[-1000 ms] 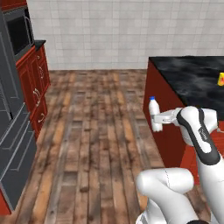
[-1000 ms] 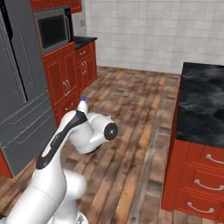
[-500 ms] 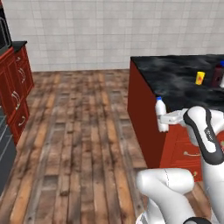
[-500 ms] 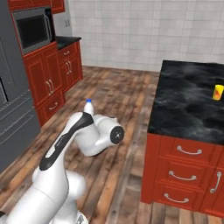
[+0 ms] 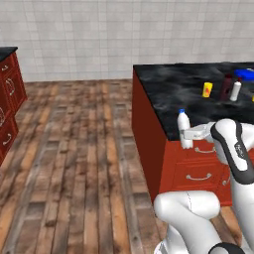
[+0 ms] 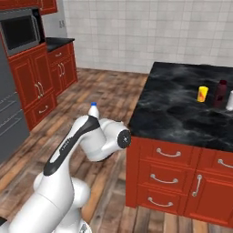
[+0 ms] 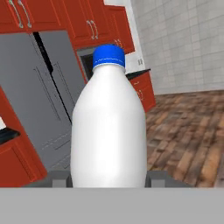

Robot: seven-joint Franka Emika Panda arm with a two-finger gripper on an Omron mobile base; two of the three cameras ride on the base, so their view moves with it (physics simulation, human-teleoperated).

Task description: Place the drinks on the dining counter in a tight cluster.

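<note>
The claw [image 5: 187, 133] was clamped on the blue-capped bottle [image 5: 184, 128], holding it upright in the air just off the near corner of the table [image 5: 173, 87], in front of its red drawer fronts [image 5: 198, 171]. In the left base view the bottle stood at about the height of the table edge, its lower body between the claw's fingers and its cap well clear above them. From the right base view just the blue cap and white shoulder [image 6: 93, 109] peeked over the arm's forearm, to the left of the table's corner and above the wooden floor [image 6: 104, 98].

The hand view looked straight at the bottle [image 7: 108, 127], white and smooth, centred between the two fingertips [image 7: 61, 178] at either side of its base; behind it stood a grey refrigerator [image 7: 41, 100] and red cupboards [image 7: 94, 26].

Far back on the table, well apart from the held bottle, three other drinks stood close together: a yellow can [image 5: 207, 90], a dark maroon bottle [image 5: 226, 88] and a white red-capped bottle [image 5: 235, 91]. A blue tray [image 5: 245, 74] lay just behind them near the far edge.
</note>
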